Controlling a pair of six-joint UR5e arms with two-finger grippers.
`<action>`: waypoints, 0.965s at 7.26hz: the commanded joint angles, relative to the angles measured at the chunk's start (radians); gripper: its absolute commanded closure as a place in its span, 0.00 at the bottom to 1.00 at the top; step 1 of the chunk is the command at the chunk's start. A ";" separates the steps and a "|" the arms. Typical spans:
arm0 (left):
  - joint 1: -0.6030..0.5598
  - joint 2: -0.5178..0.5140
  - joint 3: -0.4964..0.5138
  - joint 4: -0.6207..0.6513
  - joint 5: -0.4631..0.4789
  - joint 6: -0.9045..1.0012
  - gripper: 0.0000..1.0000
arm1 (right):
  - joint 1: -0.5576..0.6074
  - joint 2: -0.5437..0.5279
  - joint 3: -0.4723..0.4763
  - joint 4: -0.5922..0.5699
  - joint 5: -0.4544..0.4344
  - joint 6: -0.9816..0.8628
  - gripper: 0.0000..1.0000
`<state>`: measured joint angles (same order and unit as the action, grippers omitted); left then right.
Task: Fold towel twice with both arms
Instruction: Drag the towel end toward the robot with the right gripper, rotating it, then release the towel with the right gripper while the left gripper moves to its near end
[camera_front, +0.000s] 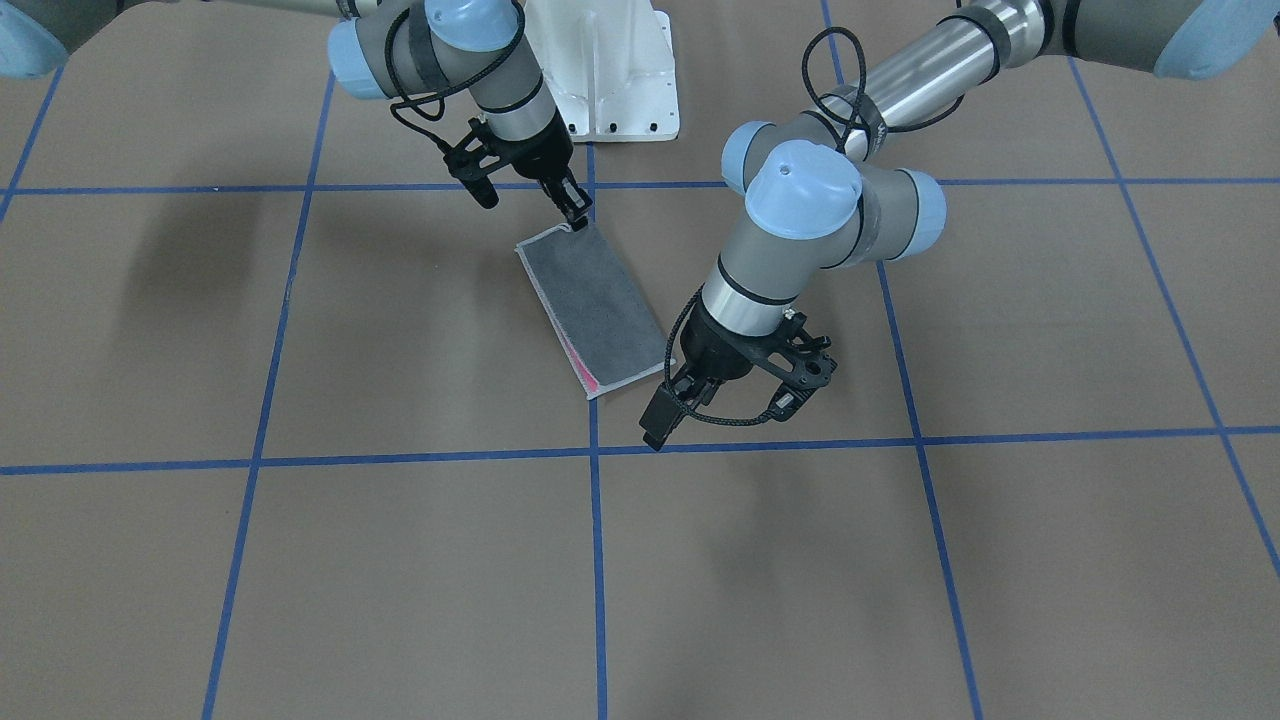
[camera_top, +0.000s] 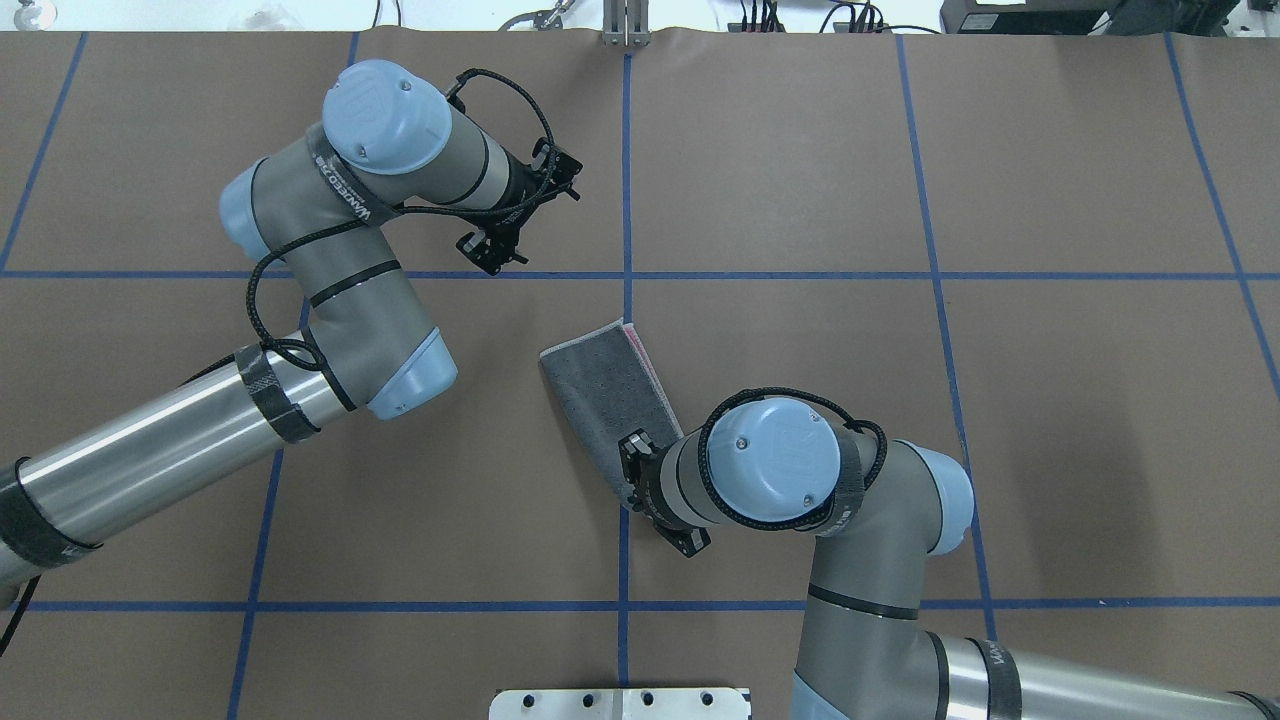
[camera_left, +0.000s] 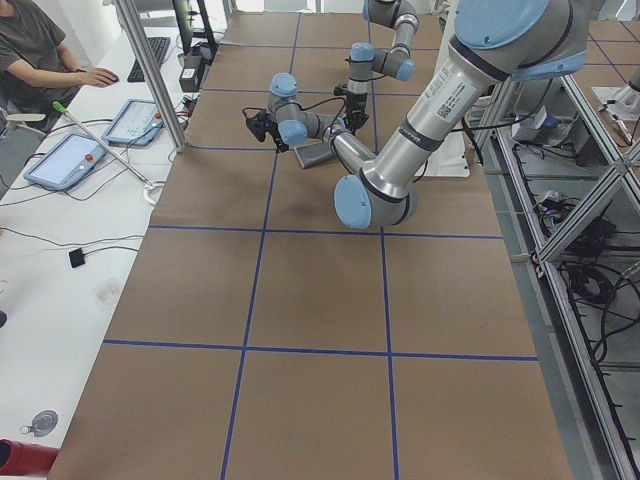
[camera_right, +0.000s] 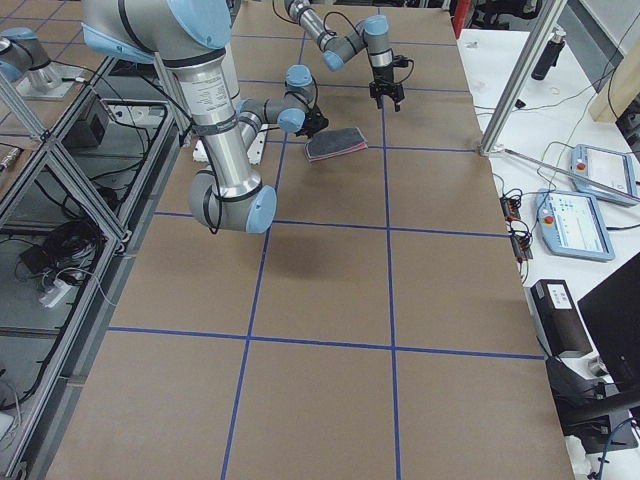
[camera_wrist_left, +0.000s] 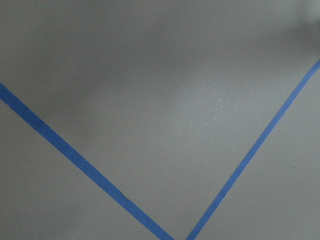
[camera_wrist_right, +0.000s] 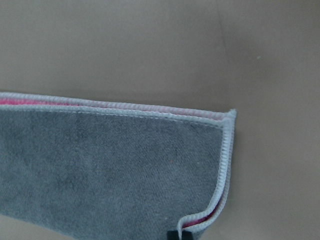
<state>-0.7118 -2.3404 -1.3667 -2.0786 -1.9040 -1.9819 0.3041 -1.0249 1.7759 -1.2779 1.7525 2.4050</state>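
Observation:
The towel (camera_front: 600, 305) lies folded into a long strip, dark grey face up, with a pink layer showing along one edge. It also shows in the overhead view (camera_top: 605, 395) and close up in the right wrist view (camera_wrist_right: 115, 165). My right gripper (camera_front: 574, 215) is down at the strip's corner nearest the robot, shut on that corner, which curls up by the fingertip (camera_wrist_right: 173, 235). My left gripper (camera_front: 662, 420) hangs above the table beyond the towel's far end, open and empty. Its wrist view shows only the brown table and blue tape (camera_wrist_left: 75, 157).
The white bolted pedestal (camera_front: 610, 80) stands just behind the towel on the robot's side. Blue tape lines (camera_top: 628, 180) grid the brown table. An operator (camera_left: 40, 60) sits at a side bench with tablets (camera_left: 70, 160), off the table's far edge.

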 joint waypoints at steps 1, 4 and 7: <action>0.012 0.006 -0.037 0.000 -0.001 0.000 0.00 | 0.009 -0.007 0.010 -0.001 -0.013 -0.013 0.00; 0.113 0.189 -0.306 -0.003 0.013 -0.081 0.00 | 0.177 -0.052 0.043 -0.001 0.042 -0.146 0.00; 0.343 0.278 -0.406 -0.008 0.276 -0.167 0.04 | 0.265 -0.066 -0.025 0.005 0.042 -0.314 0.00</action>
<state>-0.4454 -2.1046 -1.7365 -2.0836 -1.7052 -2.1316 0.5441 -1.0879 1.7825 -1.2773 1.7939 2.1278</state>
